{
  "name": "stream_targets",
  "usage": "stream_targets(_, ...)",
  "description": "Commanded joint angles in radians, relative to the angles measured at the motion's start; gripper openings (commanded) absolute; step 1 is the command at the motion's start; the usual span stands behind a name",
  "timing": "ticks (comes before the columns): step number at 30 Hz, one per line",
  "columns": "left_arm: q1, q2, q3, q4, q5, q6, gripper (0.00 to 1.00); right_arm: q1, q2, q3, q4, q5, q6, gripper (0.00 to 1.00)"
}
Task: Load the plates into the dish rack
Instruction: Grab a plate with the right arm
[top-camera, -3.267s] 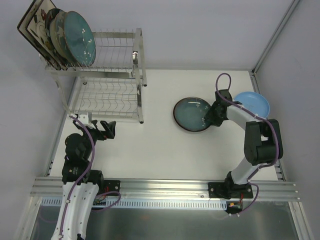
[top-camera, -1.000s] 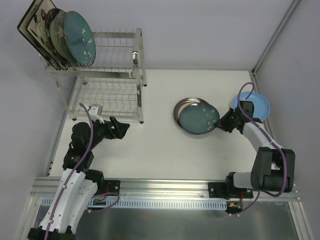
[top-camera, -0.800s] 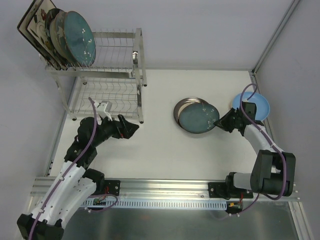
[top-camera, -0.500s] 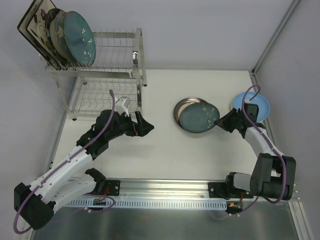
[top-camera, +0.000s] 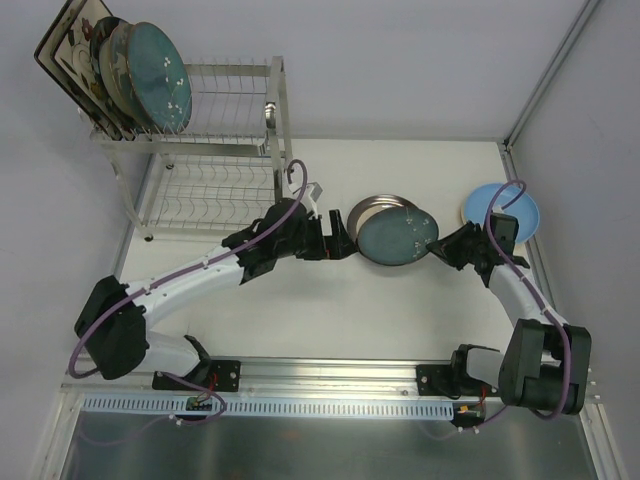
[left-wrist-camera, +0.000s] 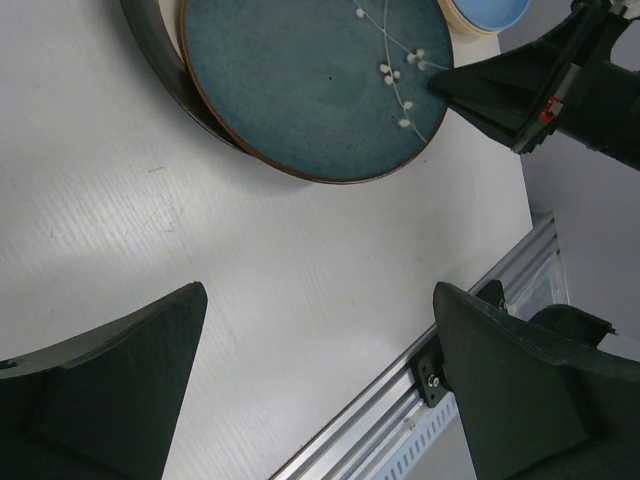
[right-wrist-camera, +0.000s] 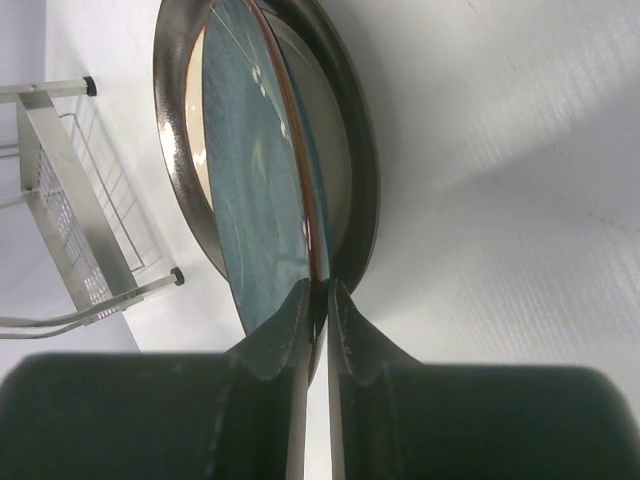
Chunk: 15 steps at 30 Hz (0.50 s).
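since a moment ago the left arm has stretched far out from beside the dish rack (top-camera: 281, 110), and now the left claw (top-camera: 347, 243) sits just left of the plates in the middle of the table (top-camera: 330, 320). its two fingers are spread very wide and have nothing between them. in the left wrist view only white table shows between them, with the teal plate (top-camera: 396, 238) a little way ahead.

the right claw (top-camera: 437, 247) has hardly moved. it is pinched tight on the right edge of the teal plate (the one with small white flowers). in the right wrist view the plate's thin brown rim sits right between the two fingers (right-wrist-camera: 290, 320).

the teal plate lies partly over a dark-rimmed plate (top-camera: 364, 214) with a cream inside. it is slid a bit to the right, so the left side of the lower plate shows. the teal plate looks tipped, but i cannot tell if it touches the one below.

a light blue plate (top-camera: 522, 206) lies flat by the right wall, behind the right arm.

four or so plates stand on edge at the left end of the rack's top shelf. another teal plate (top-camera: 160, 75) is in front and a square floral plate (top-camera: 62, 45) is at the back. the rack's lower shelf has only bare wires.
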Motion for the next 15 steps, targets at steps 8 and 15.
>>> stream_targets(8,-0.006,0.231,0.196,0.045,0.003,-0.150,0.98,-0.006,-0.127,0.004,0.126,-0.094,0.088,0.01)
stream_targets(15,-0.006,0.362,0.259,0.044,0.039,-0.216,0.98,-0.006,-0.161,-0.013,0.135,-0.106,0.121,0.01)
